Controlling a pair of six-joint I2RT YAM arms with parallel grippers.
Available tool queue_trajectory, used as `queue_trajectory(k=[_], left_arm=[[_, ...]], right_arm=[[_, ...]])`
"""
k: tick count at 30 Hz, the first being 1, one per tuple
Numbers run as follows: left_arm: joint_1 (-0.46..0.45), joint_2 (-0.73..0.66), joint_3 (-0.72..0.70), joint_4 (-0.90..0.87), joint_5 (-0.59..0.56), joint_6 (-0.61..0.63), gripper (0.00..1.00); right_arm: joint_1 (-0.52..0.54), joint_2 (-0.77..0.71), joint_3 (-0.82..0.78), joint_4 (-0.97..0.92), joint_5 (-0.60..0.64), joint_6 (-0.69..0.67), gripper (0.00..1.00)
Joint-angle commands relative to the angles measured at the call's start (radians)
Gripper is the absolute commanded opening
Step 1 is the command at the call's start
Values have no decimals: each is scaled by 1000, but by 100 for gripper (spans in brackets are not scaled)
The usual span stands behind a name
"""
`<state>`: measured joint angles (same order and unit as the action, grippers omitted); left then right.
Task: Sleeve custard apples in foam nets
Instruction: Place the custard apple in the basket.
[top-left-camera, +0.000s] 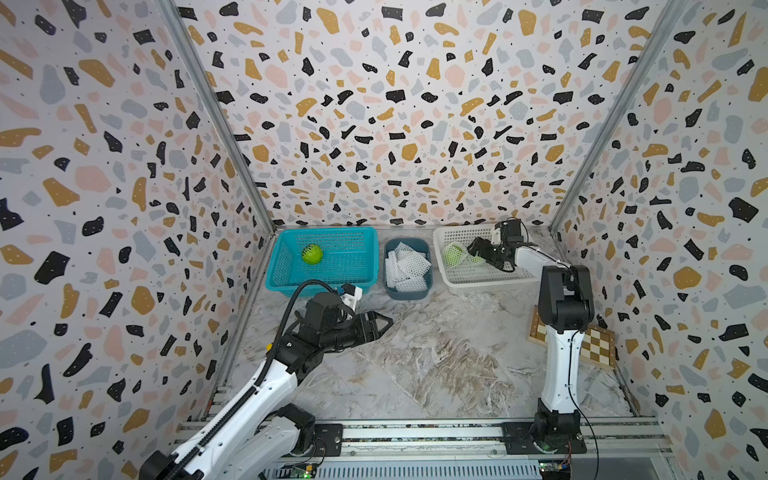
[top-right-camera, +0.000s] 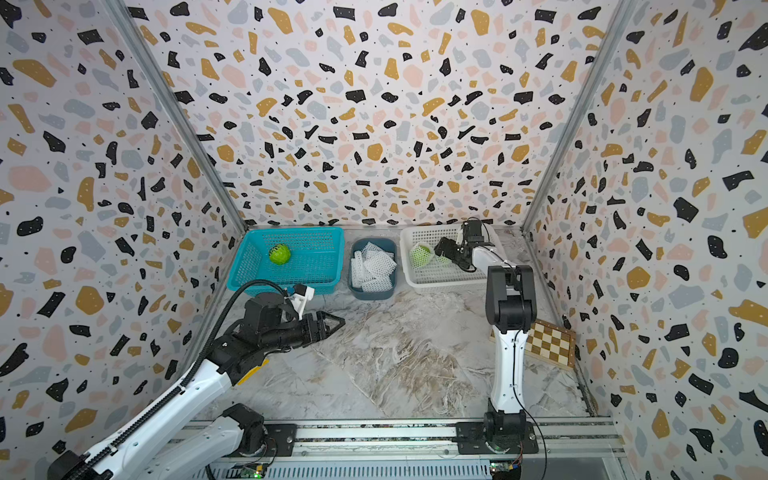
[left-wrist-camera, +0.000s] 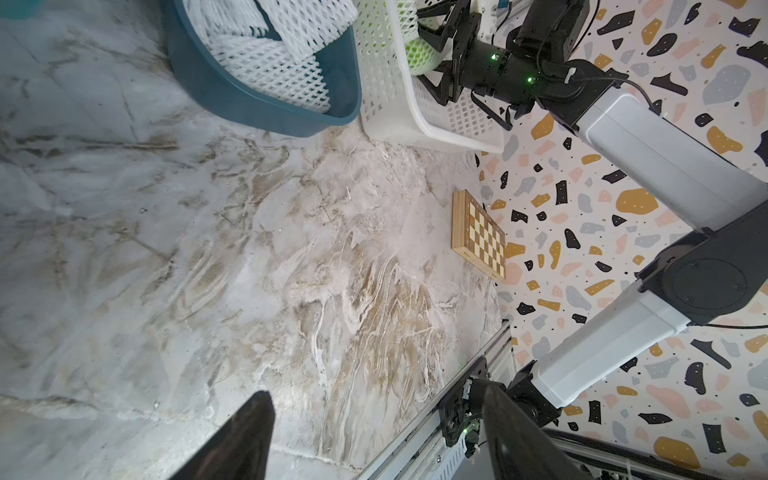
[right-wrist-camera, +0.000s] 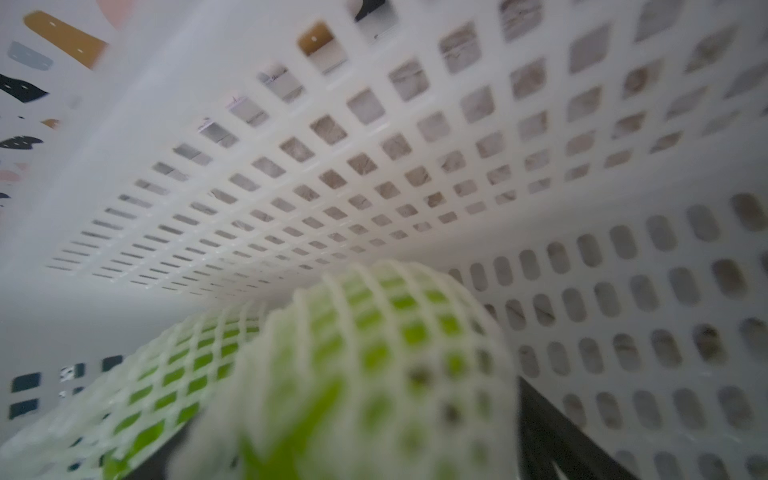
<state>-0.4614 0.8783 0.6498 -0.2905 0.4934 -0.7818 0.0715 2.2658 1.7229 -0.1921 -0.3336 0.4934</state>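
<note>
Right gripper (top-left-camera: 473, 252) sat low inside the white basket (top-left-camera: 490, 283), jaws spread wide to either side of a netted custard apple (right-wrist-camera: 365, 365). In the left wrist view the jaws appeared to stand clear of the fruit, so the grip read as released, with the fruit resting on the basket floor. A second netted custard apple (top-left-camera: 453, 254) lay just beside it in the same basket. Left gripper (top-left-camera: 384, 328) hovered over the marble table (top-left-camera: 436, 365) with fingers (left-wrist-camera: 249, 436) apart and nothing between them, short of the blue basket (top-left-camera: 276, 266). One bare custard apple (top-left-camera: 312, 253) lay alone in that blue basket, with no net on it. Spare foam nets (top-left-camera: 407, 264) were heaped in the dark tub (top-left-camera: 409, 293) between the two baskets. Tally, as judged: two of three fruits sleeved and set down in the white basket, one to go. Work left looked like taking a net from the tub, fetching the bare fruit, stretching the sleeve over it and placing it with the others. Chessboard (top-left-camera: 590, 345) sat by the right wall and looked to be no part of the job.
</note>
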Motion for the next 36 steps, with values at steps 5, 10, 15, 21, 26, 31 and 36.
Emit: queue_trajectory(k=[5,10,15,21,26,31,36], left_arm=[[-3,7,-13,42,2,-8,78],[-6,14,-10,47,-1,-11,78],[-4,14,3,23,-21,-7,79],[5,14,67,-72,-108,15,85],[52,48,155,-163,-151,51,87],[92,95,228,-241,-201,88,88],[136,159,290,-296,-254,124,90]], right_arm=[[7,-92,27,-56,55,-14,99],[6,-177,17,-85,95,-38,100],[13,-242,9,-131,153,-58,99],[43,-397,-117,-111,171,-59,100],[114,-583,-302,-47,174,-41,99],[224,-744,-502,23,174,-20,99],[342,-865,-671,90,175,-21,99]])
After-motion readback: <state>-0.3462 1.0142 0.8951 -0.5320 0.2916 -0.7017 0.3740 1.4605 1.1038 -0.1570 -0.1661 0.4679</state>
